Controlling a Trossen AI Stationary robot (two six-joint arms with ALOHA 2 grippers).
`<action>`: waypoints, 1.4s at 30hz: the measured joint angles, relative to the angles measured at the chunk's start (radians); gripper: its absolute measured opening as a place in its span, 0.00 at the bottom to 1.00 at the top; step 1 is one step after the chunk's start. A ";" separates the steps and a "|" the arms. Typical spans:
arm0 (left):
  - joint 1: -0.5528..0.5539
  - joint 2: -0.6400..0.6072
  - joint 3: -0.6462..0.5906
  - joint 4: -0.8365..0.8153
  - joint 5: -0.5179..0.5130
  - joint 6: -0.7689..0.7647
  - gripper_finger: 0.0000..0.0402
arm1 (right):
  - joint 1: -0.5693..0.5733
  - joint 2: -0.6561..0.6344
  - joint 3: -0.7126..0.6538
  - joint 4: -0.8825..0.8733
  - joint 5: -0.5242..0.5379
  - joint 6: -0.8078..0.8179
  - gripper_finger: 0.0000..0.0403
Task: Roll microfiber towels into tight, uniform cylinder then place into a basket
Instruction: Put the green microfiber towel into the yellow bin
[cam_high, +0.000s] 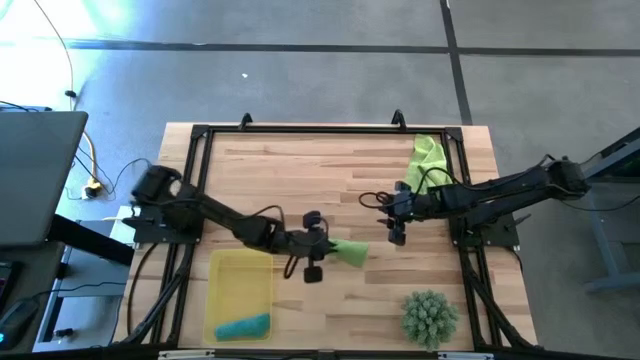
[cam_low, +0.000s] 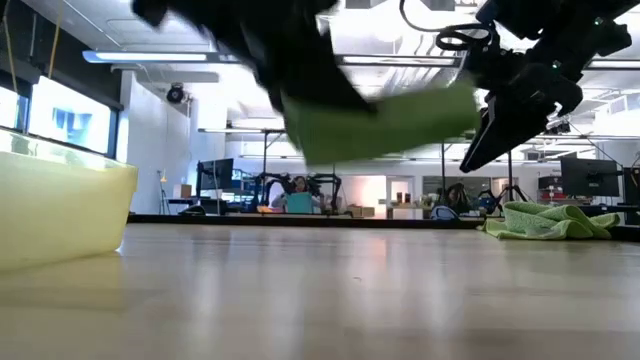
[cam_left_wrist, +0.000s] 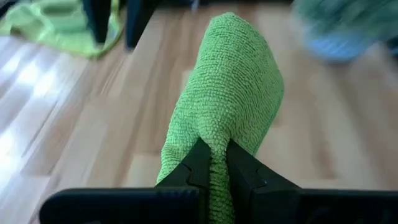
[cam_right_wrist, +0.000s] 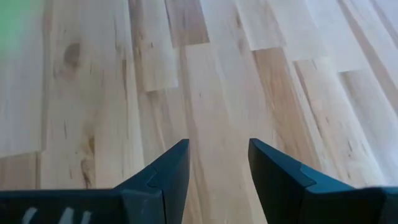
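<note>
Lime rolled towel (cam_left_wrist: 231, 99) pinched in left gripper (cam_left_wrist: 214, 163), right gripper (cam_right_wrist: 217, 163) spread, three towels total

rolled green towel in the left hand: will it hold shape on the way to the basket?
Probably mostly. The rolled green towel looks soft and light, sticking out from the shut left hand without drooping. Pinched at one end only, the free end may loosen. Unlikely to slip: terry surface.

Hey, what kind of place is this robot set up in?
Probably a robotics lab or open workshop: a bare concrete floor, a wooden table in a black frame, and more desks and monitors beyond it.
</note>
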 joint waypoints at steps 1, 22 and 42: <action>-0.012 -0.025 0.002 -0.017 0.000 -0.015 0.02 | 0.000 0.000 0.000 0.000 0.004 0.000 0.39; -0.497 -0.214 0.003 -0.851 -0.159 -0.910 0.03 | 0.000 0.000 0.002 0.015 0.064 0.000 0.39; -0.776 -0.216 0.003 -1.152 -0.371 -1.399 0.03 | 0.000 0.000 0.002 0.067 0.064 0.008 0.39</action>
